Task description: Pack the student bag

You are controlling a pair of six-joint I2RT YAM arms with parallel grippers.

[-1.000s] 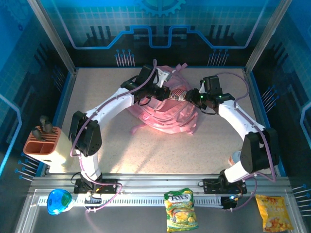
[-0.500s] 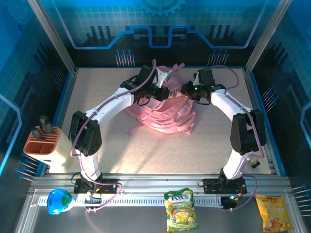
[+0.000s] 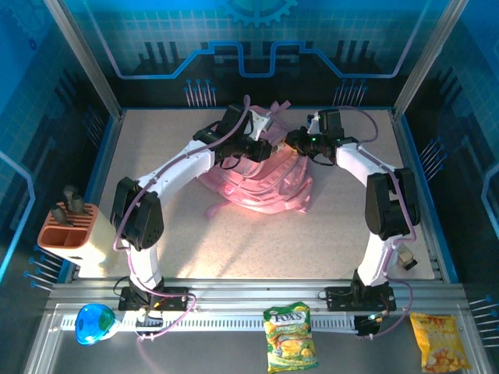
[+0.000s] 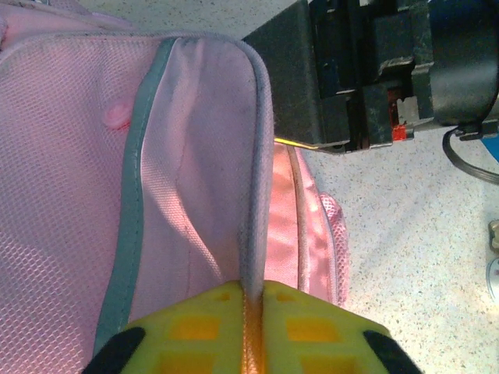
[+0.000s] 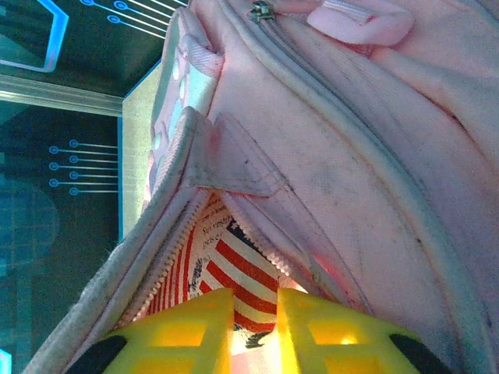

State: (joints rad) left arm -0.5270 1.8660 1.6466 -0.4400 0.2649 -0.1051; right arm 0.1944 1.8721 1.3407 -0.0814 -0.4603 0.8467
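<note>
closer, left claw (image 4: 251, 294) pinches student bag (image 4: 70, 195) rim, right claw (image 5: 256, 302) striped packet (image 5: 224, 269).

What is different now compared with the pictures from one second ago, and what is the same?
The right gripper moved left and toward the far side, pushing the striped packet between its fingers deeper into the student bag; its elbow swung inward. The left gripper stayed shut on the bag's edge, and the bag has shifted a little to the left.
</note>
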